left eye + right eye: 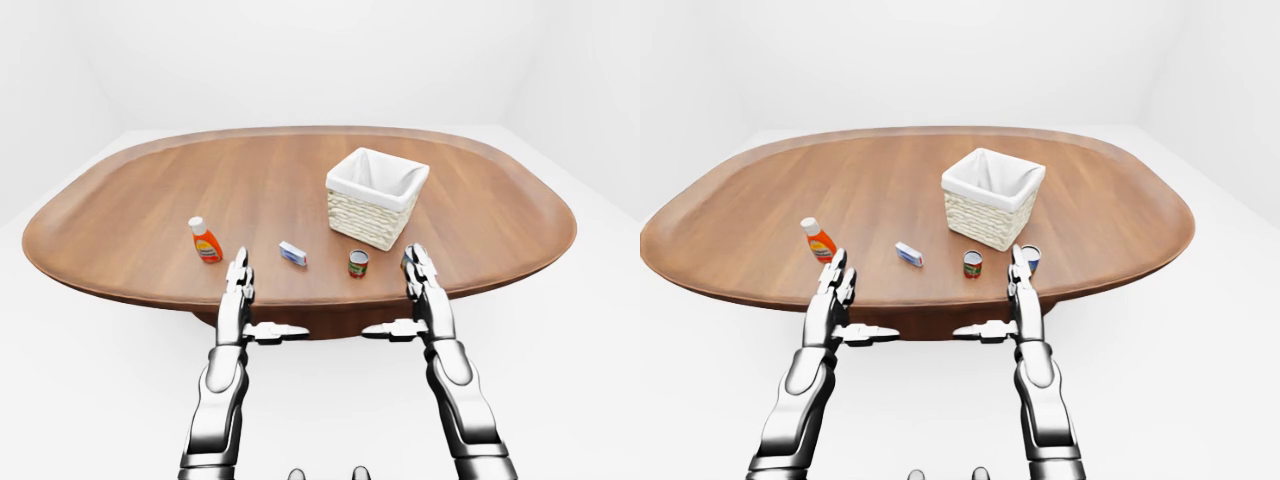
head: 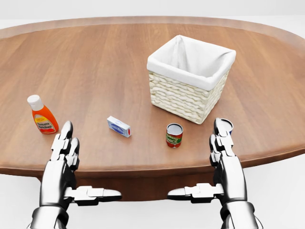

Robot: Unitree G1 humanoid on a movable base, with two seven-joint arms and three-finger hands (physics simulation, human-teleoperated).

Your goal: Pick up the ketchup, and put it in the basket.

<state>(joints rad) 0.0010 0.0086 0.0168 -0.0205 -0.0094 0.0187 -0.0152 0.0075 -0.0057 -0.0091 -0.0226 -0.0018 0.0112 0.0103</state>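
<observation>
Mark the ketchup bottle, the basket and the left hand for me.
ketchup bottle (image 2: 44,119), head view, on its orange body.
basket (image 2: 183,98), head view, on its woven wall facing the camera.
left hand (image 2: 65,145), head view, midway between its fingertips.

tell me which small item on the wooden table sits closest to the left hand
The orange ketchup bottle with its white cap, just beside the left hand.

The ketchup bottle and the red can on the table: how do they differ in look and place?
The ketchup bottle is orange with a white cap and taller; the can is short, red and green, with a metal top. In the head view, the bottle stands far left by the left robot hand; the can stands below the basket. Both stand upright.
</observation>
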